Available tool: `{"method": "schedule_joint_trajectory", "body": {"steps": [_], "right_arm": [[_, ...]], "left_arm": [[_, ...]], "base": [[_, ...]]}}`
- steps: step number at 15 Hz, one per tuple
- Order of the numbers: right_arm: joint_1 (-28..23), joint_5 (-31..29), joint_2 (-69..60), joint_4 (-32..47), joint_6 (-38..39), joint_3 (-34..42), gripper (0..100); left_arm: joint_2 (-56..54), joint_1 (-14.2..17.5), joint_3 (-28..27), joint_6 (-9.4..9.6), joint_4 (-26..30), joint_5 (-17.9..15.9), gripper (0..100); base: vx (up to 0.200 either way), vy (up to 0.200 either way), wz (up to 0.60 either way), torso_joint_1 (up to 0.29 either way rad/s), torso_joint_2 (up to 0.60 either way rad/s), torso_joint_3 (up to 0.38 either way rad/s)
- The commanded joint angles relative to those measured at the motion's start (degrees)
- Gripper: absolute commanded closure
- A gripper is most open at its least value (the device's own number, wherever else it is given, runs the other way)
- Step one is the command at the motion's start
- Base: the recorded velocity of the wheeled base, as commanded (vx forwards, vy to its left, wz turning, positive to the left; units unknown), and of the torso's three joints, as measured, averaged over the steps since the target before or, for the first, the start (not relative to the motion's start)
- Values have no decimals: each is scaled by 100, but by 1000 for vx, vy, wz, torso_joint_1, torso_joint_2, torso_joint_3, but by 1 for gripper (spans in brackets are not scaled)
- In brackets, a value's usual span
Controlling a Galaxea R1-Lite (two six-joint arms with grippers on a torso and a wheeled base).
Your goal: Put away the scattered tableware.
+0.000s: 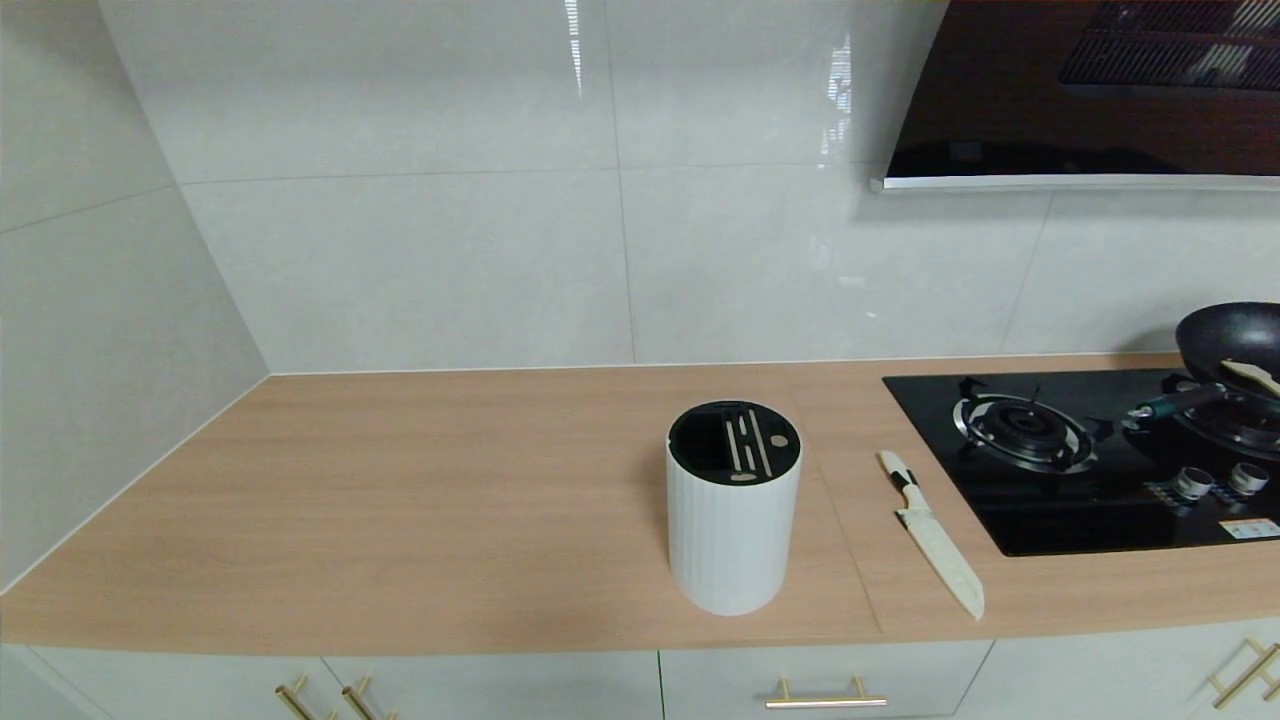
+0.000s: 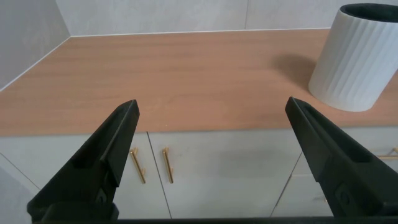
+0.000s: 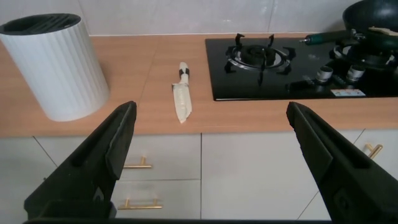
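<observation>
Two tools hang wide open with nothing between their fingers, both held out short of the front edge of the wooden surface [image 1: 450,500]. Straight ahead of the right tool [image 3: 209,109], just past that edge, the knife [image 3: 181,99] lies flat on the surface, its pale blade tip nearest the tool and its dark-banded handle pointing away toward the tiled wall. Ahead of this tool and off to the robot's left, the white ribbed knife holder [image 3: 59,68] stands upright, near the knife but apart from it; its black top has a small round hole and several narrow slots. Ahead and off to the robot's right of the same tool, a black gas hob [image 3: 292,65] is set into the surface just beside the knife, and a dark pan [image 3: 373,15] sits on its farther burner. From the left tool [image 2: 210,107] the holder stands ahead and to the robot's right, with bare wood directly in front. Pale cabinet doors with brass handles [image 2: 166,165] show between this tool's fingers, under the surface edge
</observation>
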Motion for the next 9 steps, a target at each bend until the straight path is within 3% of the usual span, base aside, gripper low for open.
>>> {"method": "schedule_joint_trajectory", "body": {"steps": [1, 3, 7, 9], "right_arm": [[3, 69, 29, -66, 16, -211, 0], [240, 394, 1057, 92, 210, -1336, 0], [477, 886, 4204, 66, 350, -2452, 0], [609, 904, 5636, -22, 51, -2751, 0]], "left_arm": [[9, 1, 1, -1, -1, 1, 0], [9, 1, 1, -1, -1, 1, 0], [9, 1, 1, -9, -1, 1, 0], [9, 1, 10, -1, -1, 1, 0]], "base": [[0, 0, 0, 0, 0, 0], [0, 0, 0, 0, 0, 0], [0, 0, 0, 0, 0, 0], [0, 0, 0, 0, 0, 0]]}}
